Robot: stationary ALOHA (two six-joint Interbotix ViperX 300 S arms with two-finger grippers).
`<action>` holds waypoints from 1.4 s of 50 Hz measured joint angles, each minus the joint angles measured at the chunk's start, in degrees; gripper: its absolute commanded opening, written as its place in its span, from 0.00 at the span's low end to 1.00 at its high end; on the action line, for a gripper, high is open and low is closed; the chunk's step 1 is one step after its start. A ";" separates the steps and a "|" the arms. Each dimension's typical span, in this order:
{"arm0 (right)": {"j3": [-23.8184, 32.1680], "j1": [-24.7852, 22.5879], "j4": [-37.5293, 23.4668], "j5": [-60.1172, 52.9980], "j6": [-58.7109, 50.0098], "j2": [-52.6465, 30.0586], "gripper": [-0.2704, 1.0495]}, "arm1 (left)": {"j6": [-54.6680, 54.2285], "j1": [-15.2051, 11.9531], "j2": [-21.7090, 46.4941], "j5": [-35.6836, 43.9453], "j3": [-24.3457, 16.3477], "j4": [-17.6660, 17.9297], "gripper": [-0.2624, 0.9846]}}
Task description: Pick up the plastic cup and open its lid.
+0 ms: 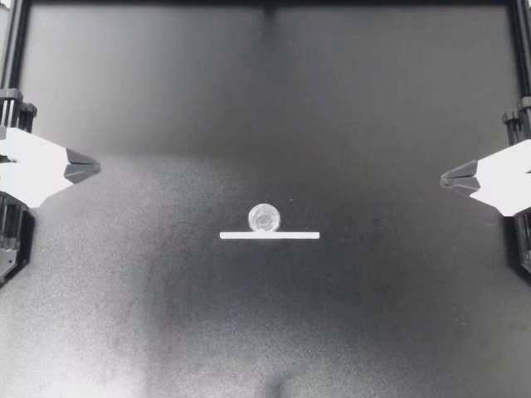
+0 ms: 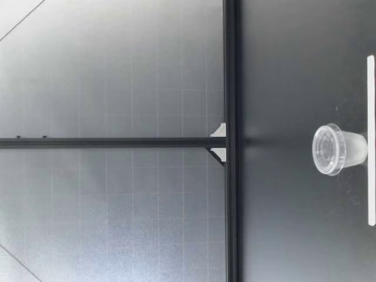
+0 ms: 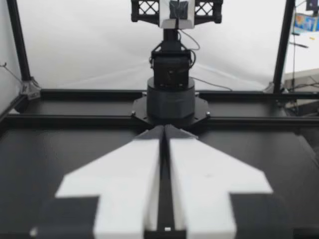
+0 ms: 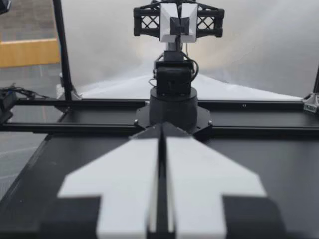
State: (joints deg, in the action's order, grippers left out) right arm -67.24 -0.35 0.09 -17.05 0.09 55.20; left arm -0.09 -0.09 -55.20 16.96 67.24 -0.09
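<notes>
Nearest the front of the black table lay a thin white strip, flat and straight. Just behind it stood the plastic cup, small and clear; whether it touched the strip I could not tell. From table height the cup looked upright, with its lid seated on top.

Well apart from it, at either side of the table, the arms were parked. The left gripper pointed inward from its edge, and the right gripper faced it from the other. Looking along each wrist, the left gripper and the right gripper had their fingers drawn together with only a sliver between, clenched on nothing. Beyond each one stood only the opposite arm's base. The dark frame rail ran along the far edge of the table.

By my reckoning the job had not begun. The cup was unlifted and the lid was on. A gripper would need to open, cross to the middle and take hold of the cup before the other could work at the lid.
</notes>
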 measured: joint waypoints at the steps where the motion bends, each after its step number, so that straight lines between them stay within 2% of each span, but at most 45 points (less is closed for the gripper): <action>1: 0.00 0.00 0.00 0.09 0.00 0.00 0.07 | 0.00 -0.09 0.00 0.00 0.00 0.00 0.09; 12: 0.09 0.00 -0.09 -1.14 0.00 0.00 0.06 | 0.79 -0.35 0.44 1.41 1.23 0.00 0.08; 19: 0.09 0.00 -0.09 -3.25 0.00 -1.85 0.06 | 1.41 -1.58 3.16 1.58 2.99 0.00 0.08; 27: 0.35 0.26 -0.09 -6.06 0.00 -8.70 0.06 | 2.29 -3.52 11.16 2.11 3.78 0.00 0.08; 34: 2.20 1.14 -0.09 -9.05 -0.09 -17.58 0.06 | 2.72 -3.60 21.01 2.46 2.99 0.00 0.08; 47: 6.94 1.41 -0.09 -10.81 -0.18 -31.11 0.06 | 2.64 -3.60 34.80 2.55 -1.05 0.00 0.08; 53: 9.32 1.41 -0.09 -10.90 -0.18 -37.00 0.06 | 2.20 -3.60 39.11 2.46 -3.08 0.00 0.09; 60: 12.04 1.41 -0.09 -10.90 -0.18 -42.80 0.06 | 2.20 -3.60 43.59 2.37 -5.45 0.00 0.19; 63: 13.45 1.41 -0.09 -10.72 -0.18 -45.18 0.06 | 2.37 -3.60 45.44 2.37 -6.33 0.00 0.29; 70: 16.52 1.41 -0.09 -9.32 -0.26 -49.92 0.06 | 2.64 -3.60 48.87 2.46 -7.82 0.00 0.59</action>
State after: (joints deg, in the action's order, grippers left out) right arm -50.71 1.05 0.00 -26.37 -0.18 5.27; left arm 2.55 -3.69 -6.33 19.42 59.41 -0.09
